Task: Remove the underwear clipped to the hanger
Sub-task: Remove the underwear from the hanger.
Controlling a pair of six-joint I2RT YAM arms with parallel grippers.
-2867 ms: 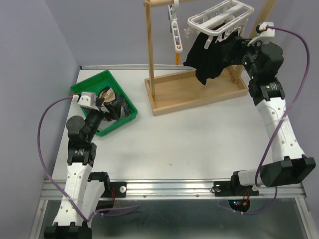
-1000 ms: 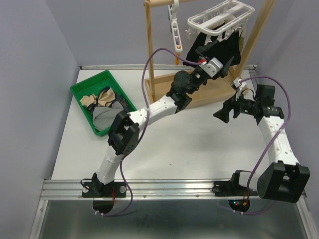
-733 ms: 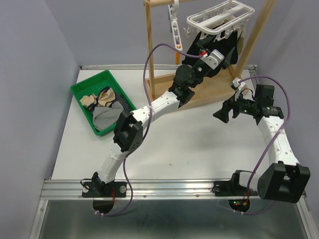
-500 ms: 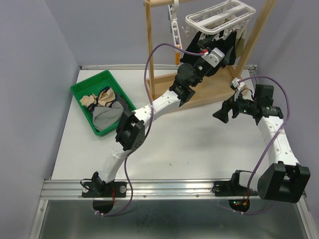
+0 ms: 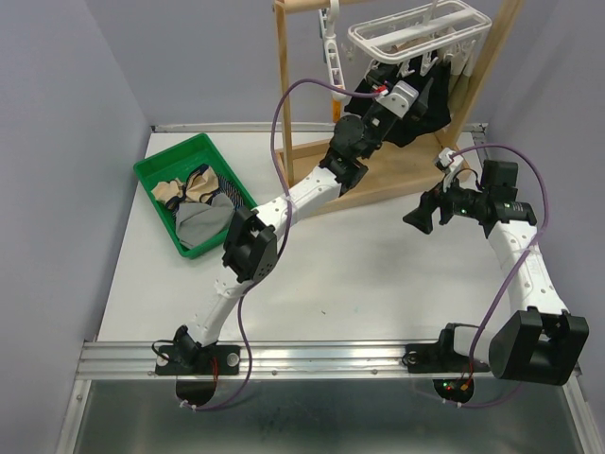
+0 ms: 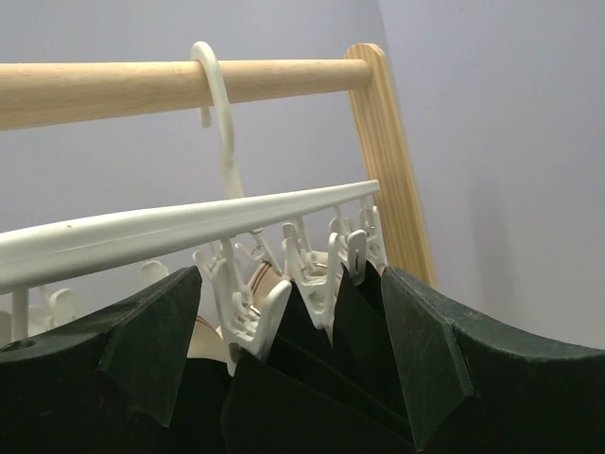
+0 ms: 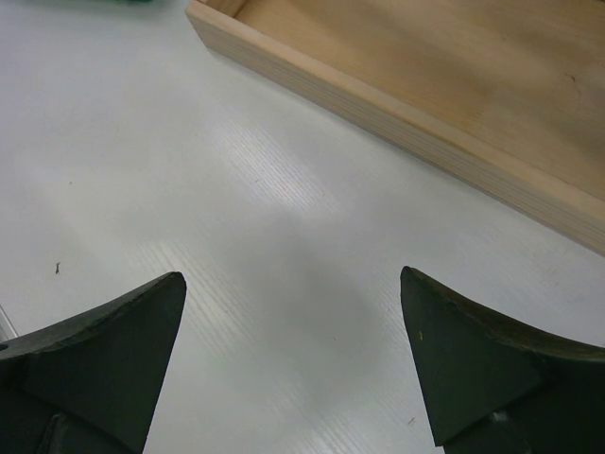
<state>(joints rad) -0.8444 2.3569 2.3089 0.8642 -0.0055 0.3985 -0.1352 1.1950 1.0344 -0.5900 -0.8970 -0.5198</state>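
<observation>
White desk [image 5: 378, 274], lilac walls. Black underwear [image 6: 312, 392] hangs clipped to the white peg hanger [image 6: 189, 227], with the left claw [image 6: 288, 279] spread around it. The right claw [image 7: 293, 284] is spread above the desk.

Black underwear [image 6: 312, 378] cut off at the left wrist view's lower edge.

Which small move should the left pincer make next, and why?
I would probably close the left pincer on the black underwear: its open fingers stand on either side of the cloth, just below the white clips that hold it on the hanger.
</observation>
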